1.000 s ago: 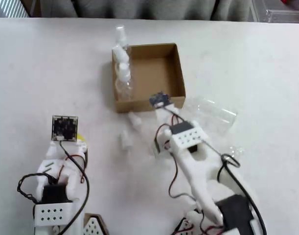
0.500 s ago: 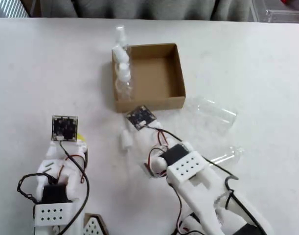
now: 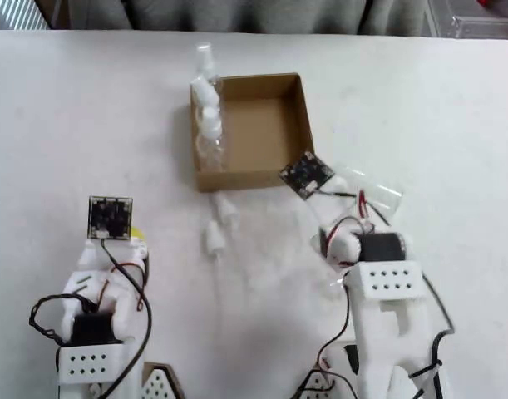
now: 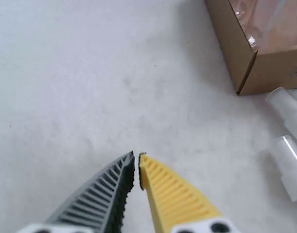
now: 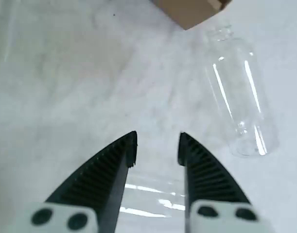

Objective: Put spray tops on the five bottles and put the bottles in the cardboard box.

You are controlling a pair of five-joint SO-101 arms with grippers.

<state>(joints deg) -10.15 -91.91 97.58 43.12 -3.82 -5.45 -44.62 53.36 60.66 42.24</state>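
The cardboard box point(image 3: 302, 125) stands open at mid table, and capped bottles point(image 3: 209, 116) lie in a row along its left wall. Two loose spray tops point(image 3: 214, 237) lie in front of the box, also seen as spray tops point(image 4: 290, 160) beside the box corner point(image 4: 253, 63). A clear uncapped bottle point(image 3: 372, 191) lies right of the box. My right gripper point(image 5: 156, 144) is open above the table, with that bottle point(image 5: 240, 102) just beyond it and a second clear bottle point(image 5: 148, 196) lying under its fingers. My left gripper point(image 4: 137, 159) is shut on nothing, low over bare table.
The left arm point(image 3: 96, 324) sits at the front left, the right arm point(image 3: 382, 291) at the front right. The white table runs wide on both sides of the box.
The right arm has swung to the right, from above the loose spray tops to the box's front right corner, and now covers the nearer clear bottle. The left arm has not moved.
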